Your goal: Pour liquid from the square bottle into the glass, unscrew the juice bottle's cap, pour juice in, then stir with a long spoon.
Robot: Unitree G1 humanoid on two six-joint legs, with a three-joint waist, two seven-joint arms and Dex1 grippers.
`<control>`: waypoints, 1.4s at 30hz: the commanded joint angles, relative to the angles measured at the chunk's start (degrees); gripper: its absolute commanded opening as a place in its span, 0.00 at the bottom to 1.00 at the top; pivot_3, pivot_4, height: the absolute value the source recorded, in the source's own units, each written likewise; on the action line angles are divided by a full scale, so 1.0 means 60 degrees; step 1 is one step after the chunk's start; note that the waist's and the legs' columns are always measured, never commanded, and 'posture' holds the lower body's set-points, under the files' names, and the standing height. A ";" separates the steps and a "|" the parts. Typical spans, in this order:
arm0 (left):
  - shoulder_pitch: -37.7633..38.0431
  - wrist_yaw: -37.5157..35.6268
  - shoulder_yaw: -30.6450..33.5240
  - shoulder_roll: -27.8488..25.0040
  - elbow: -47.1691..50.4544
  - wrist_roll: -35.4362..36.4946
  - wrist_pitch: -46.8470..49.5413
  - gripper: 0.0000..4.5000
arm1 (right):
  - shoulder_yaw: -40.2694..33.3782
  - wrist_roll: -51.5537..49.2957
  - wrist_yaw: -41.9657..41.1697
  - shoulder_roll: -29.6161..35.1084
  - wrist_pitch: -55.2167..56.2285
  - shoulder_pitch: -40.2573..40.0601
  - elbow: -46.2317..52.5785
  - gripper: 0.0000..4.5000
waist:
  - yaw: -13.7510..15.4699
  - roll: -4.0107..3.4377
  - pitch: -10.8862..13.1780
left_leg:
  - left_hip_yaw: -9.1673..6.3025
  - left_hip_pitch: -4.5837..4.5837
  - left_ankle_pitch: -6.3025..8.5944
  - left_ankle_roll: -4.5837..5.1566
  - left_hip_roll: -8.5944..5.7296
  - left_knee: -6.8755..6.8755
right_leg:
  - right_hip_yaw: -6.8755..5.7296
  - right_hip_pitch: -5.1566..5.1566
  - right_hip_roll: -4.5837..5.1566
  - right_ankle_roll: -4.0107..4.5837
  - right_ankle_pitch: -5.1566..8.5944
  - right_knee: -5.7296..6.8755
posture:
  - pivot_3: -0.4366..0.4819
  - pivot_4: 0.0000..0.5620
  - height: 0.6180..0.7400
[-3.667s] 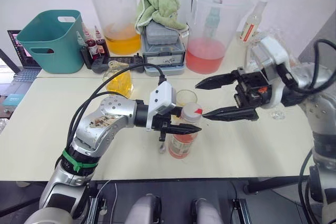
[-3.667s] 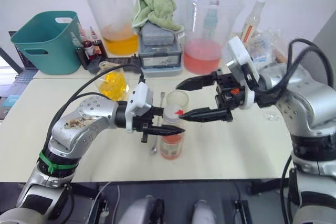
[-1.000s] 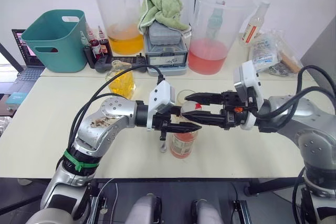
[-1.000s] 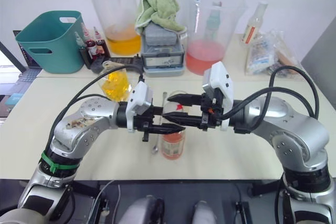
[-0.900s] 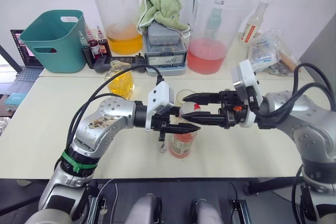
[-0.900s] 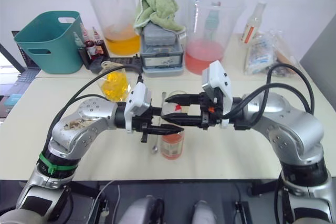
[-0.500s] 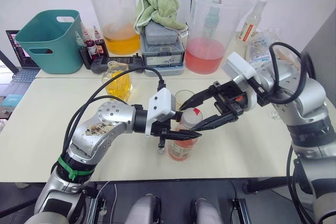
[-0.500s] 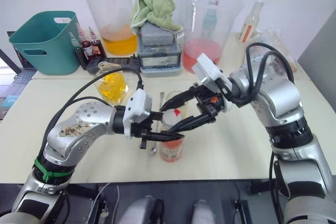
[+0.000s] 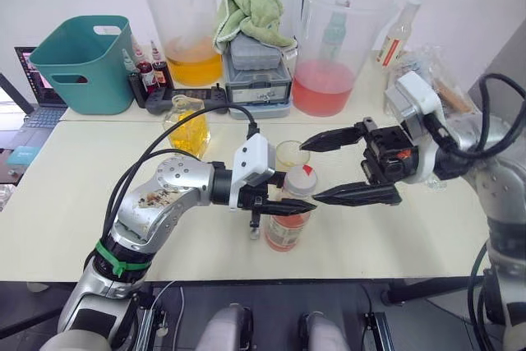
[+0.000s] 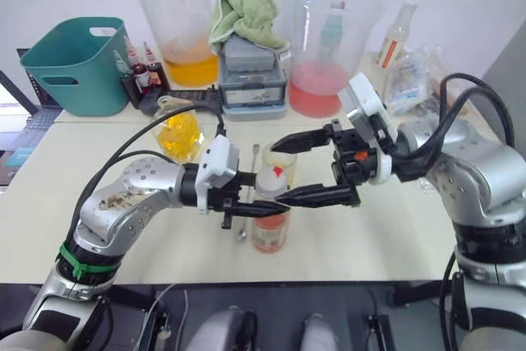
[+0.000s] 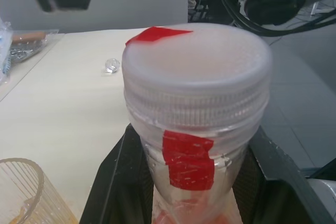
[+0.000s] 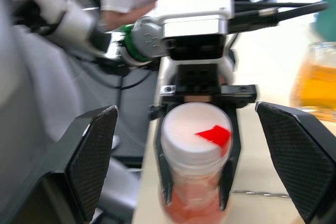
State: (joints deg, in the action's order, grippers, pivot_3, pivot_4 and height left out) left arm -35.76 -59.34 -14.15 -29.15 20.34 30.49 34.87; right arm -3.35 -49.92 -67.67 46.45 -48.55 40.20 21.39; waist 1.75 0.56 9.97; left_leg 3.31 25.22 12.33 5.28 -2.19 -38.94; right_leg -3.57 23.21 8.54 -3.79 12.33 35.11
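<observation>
The juice bottle (image 9: 288, 218), clear with pinkish juice and red tape, stands near the table's front with its white cap (image 9: 297, 179) on. My left gripper (image 9: 283, 205) is shut on its body just under the cap; my fingers (image 11: 118, 182) flank it in the left wrist view. My right gripper (image 9: 311, 172) is open wide, one finger above the other, with its tips just right of the cap and not touching it. The ribbed glass (image 9: 291, 154) stands right behind the bottle. The square bottle (image 9: 187, 126) of yellow liquid is further back left. The long spoon (image 10: 253, 156) lies left of the glass, partly hidden.
Along the back stand a teal bin (image 9: 82, 59), small dropper bottles (image 9: 145, 71), a jug of orange liquid (image 9: 181, 22), a grey box with a green towel (image 9: 256, 47), a jug of pink liquid (image 9: 333, 39), a clear bottle (image 9: 395, 32) and plastic bags (image 9: 427, 67).
My right gripper has stayed about where it was by the cap, and opened a little wider. The left gripper still holds the bottle, with the cap on.
</observation>
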 commanded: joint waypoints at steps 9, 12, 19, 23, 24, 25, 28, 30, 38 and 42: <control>-0.0309 -0.0326 -0.0367 0.0315 -0.0647 -0.0230 -0.0262 0.32 | -0.0947 -0.0782 0.4267 -0.0519 -0.0810 -0.1693 0.2878 0.99 | 0.0136 0.0000 -0.0002 | 0.0002 -0.0001 -0.0030 0.0054 -0.0007 -0.0008 | -0.0003 0.0000 -0.0003 -0.0003 -0.0001 -0.0006 | 0.48 0.27 1.00; -0.0316 -0.0382 -0.0346 0.0333 -0.0661 -0.0259 -0.0265 0.32 | -0.0965 -0.0998 0.4541 -0.0527 -0.0816 -0.1741 0.2914 0.99 | 0.0136 0.0000 -0.0002 | 0.0002 -0.0001 -0.0035 0.0070 -0.0005 -0.0008 | -0.0004 -0.0003 -0.0007 -0.0003 -0.0001 -0.0007 | 0.48 0.27 1.00; -0.0188 -0.0292 -0.0255 0.0253 -0.0499 -0.0257 -0.0158 0.32 | -0.0997 -0.1600 0.4251 -0.0348 -0.0710 -0.1616 0.2607 0.42 | 0.0131 0.0000 -0.0002 | 0.0001 -0.0001 0.0002 0.0143 -0.0005 -0.0009 | -0.0005 -0.0006 -0.0009 -0.0003 -0.0001 -0.0007 | 0.48 0.27 1.00; -0.0125 -0.0128 -0.0152 0.0177 -0.0383 -0.0333 -0.0155 0.32 | -0.0417 -0.1177 0.3059 0.0040 -0.0389 -0.1291 0.2084 0.37 | 0.0114 0.0000 -0.0002 | 0.0002 -0.0001 0.0002 0.0143 -0.0006 -0.0011 | -0.0005 -0.0009 -0.0010 -0.0003 -0.0001 -0.0006 | 0.48 0.27 1.00; -0.0103 -0.0082 -0.0120 0.0154 -0.0344 -0.0340 -0.0140 0.32 | -0.0150 -0.0915 0.2617 0.0135 -0.0203 -0.1124 0.1864 0.37 | 0.0103 0.0000 -0.0002 | 0.0003 -0.0001 0.0002 0.0144 -0.0006 -0.0011 | -0.0005 -0.0009 -0.0012 -0.0003 -0.0001 -0.0006 | 0.48 0.27 1.00; -0.0054 -0.0020 -0.0079 0.0118 -0.0268 -0.0336 -0.0101 0.32 | 0.0236 -0.0531 0.2036 0.0218 0.0127 -0.0876 0.1553 0.37 | 0.0082 0.0000 -0.0002 | 0.0004 -0.0001 0.0002 0.0144 -0.0006 -0.0011 | -0.0005 -0.0009 -0.0015 -0.0003 -0.0001 -0.0008 | 0.48 0.27 1.00; 0.0129 0.0129 0.0031 -0.0018 0.0018 -0.0271 0.0050 0.32 | 0.1286 0.0574 0.0397 0.0221 0.1313 -0.0232 0.0641 0.37 | 0.0049 0.0000 -0.0002 | 0.0004 -0.0001 0.0002 0.0146 -0.0004 -0.0011 | -0.0007 -0.0008 -0.0022 -0.0004 0.0000 -0.0006 | 0.48 0.27 1.00; 0.0216 0.0195 0.0086 -0.0100 0.0164 -0.0238 0.0121 0.32 | 0.1833 0.1235 -0.0561 0.0121 0.2092 0.0126 0.0051 0.37 | 0.0044 0.0000 -0.0003 | 0.0005 -0.0002 0.0002 0.0146 -0.0003 -0.0013 | -0.0007 -0.0008 -0.0027 -0.0004 0.0000 -0.0006 | 0.48 0.27 1.00; 0.0435 0.0400 0.0165 -0.0349 0.0660 -0.0170 0.0313 0.32 | 0.3388 0.2364 -0.4089 -0.0400 0.4231 0.1842 -0.2236 0.37 | -0.0127 0.0000 -0.0004 | -0.0002 -0.0015 -0.0022 0.0105 0.0000 -0.0011 | -0.0011 -0.0006 -0.0033 -0.0004 0.0000 -0.0002 | 0.48 0.27 1.00; 0.0535 0.0561 0.0187 -0.0349 0.0811 -0.0119 0.0393 0.32 | 0.3377 0.1628 -0.4138 -0.0198 0.3645 0.2677 -0.2744 0.68 | -0.0153 0.0000 -0.0003 | -0.0005 -0.0020 -0.0039 0.0073 0.0003 -0.0007 | -0.0011 0.0004 -0.0030 -0.0003 0.0000 0.0001 | 0.48 0.27 1.00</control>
State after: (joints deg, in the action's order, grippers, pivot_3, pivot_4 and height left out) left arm -33.25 -56.69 -13.32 -30.74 25.16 29.91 36.15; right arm 17.41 -38.60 -89.60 44.23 -26.07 55.48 4.48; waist 0.83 0.57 9.95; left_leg 3.25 25.10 12.09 5.70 -2.18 -38.96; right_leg -3.64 23.27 8.37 -3.81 12.33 35.12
